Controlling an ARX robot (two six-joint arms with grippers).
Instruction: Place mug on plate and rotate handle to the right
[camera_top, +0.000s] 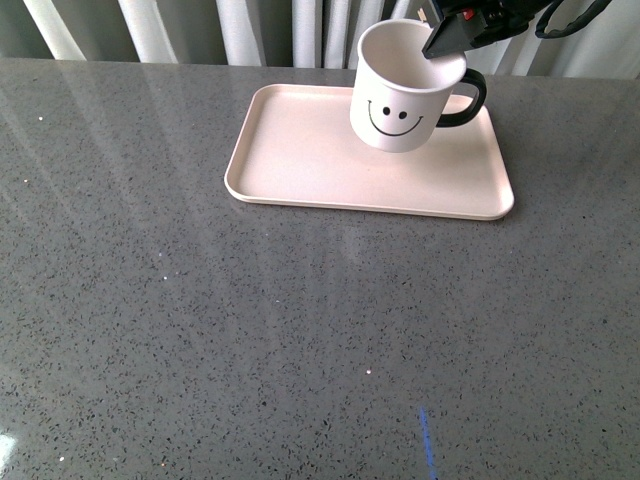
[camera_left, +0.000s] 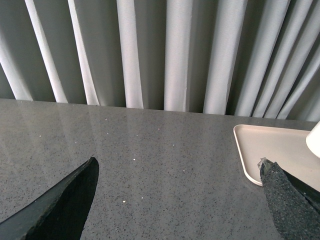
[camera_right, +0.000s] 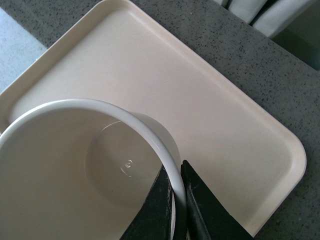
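While the jaws of the right gripper (camera_right: 176, 172) pinch its rim by the black handle (camera_top: 472, 100), the empty smiley mug (camera_top: 393, 100) tilts over the pink plate (camera_top: 300, 165); the left gripper (camera_left: 177, 164) has its jaws spread above the counter (camera_top: 250, 330).

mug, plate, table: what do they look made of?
Mug: glossy cream, thin rim, small moulding-like mark inside the base; plastic or glazed ceramic, can't tell which. Handle: glossy black, likely the same. Plate: matte pale pink, thin rounded rim; probably moulded plastic or melamine. Table: grey, speckled, polished enough to reflect the curtains; looks like quartz or stone composite.
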